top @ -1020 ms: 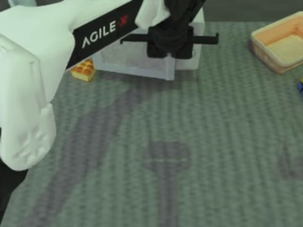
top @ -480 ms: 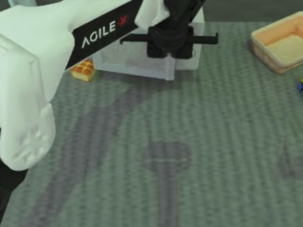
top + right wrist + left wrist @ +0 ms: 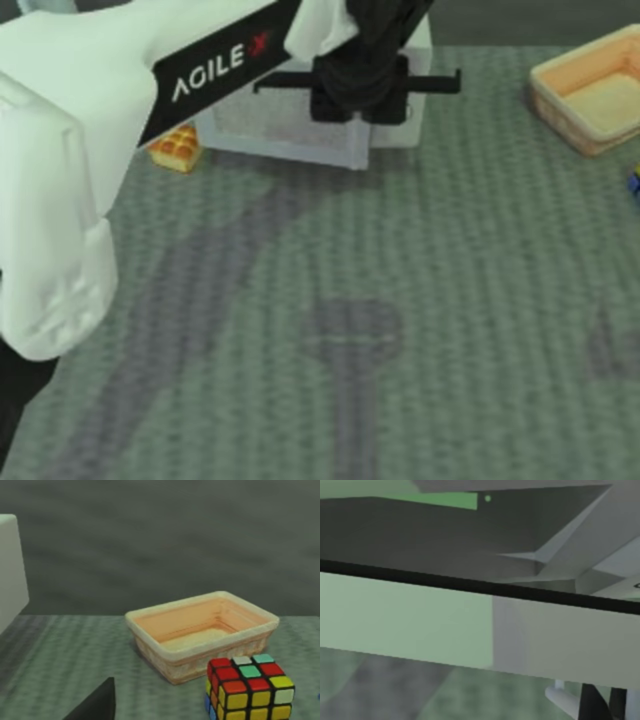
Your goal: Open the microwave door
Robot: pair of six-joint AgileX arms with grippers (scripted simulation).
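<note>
Our left gripper point(image 3: 358, 90) hangs over the microwave door point(image 3: 285, 128), a white panel with a grey mesh window; we cannot tell how its fingers are set or whether they hold anything. The door stands slightly ajar from the white microwave point(image 3: 415, 120), at the table's far edge, left of centre. A waffle point(image 3: 174, 148) sits beside it, a tan basket point(image 3: 590, 88) well apart, a Rubik's cube point(image 3: 247, 687) near the basket. The green mat point(image 3: 400, 330) in front lies open. Nothing has shifted since the earlier frames.

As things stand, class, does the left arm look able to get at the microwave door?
Probably yes. The left hand is already at the microwave door, over its right edge at the front of the microwave. Nothing stands between them; the small yellow pastry lies off to the left.
</note>
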